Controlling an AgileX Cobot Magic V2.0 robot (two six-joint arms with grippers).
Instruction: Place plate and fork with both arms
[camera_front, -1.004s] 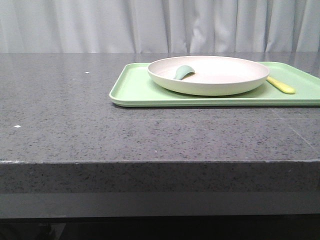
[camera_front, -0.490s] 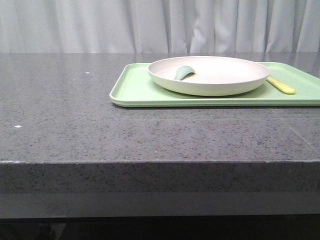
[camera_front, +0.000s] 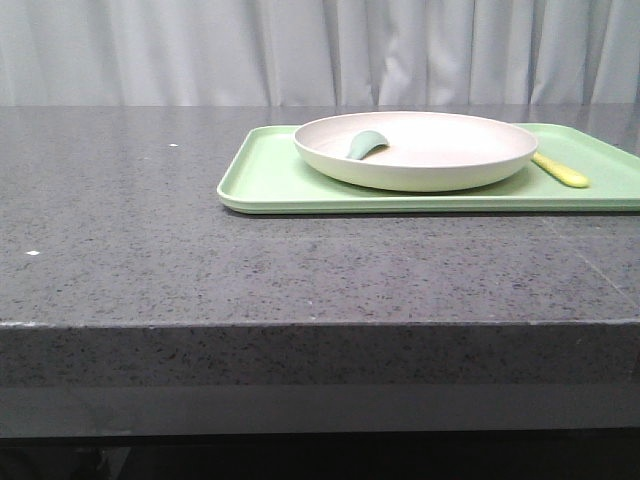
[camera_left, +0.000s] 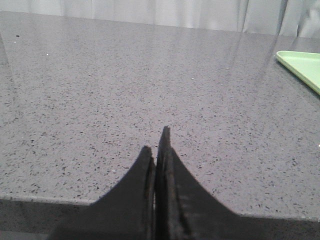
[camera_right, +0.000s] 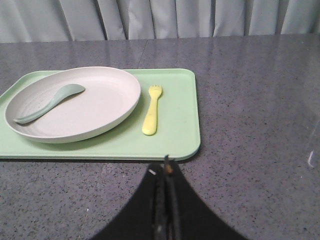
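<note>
A: Position check. Plate (camera_right: 74, 104) sits on the green tray (camera_right: 175, 135), a grey-green spoon (camera_right: 50, 102) lying inside it. Fork (camera_right: 152, 110) lies flat on the tray just beside the plate's rim, tines pointing away from the right hand (camera_right: 165, 172).

B: Hands?

A: Both closed on nothing. Right hand hangs raised at the counter's (camera_front: 130, 260) near edge, in front of the tray. Left hand (camera_left: 159, 150) is over bare counter, tray corner only at the edge of its view, well apart from everything.

B: Risks?

A: Fork first. It's thin and flat on the tray floor; a pinch coming down slightly off could skid it against the plate rim or under it. Plate next: shallow, wide rim, so a one-sided grip likely tilts it and the loose spoon slides out. Tray is light; a push might shift it on the counter.

B: And two arms close together?

A: Fork and plate nearly touch. Reaching both at once crowds the hands.
</note>
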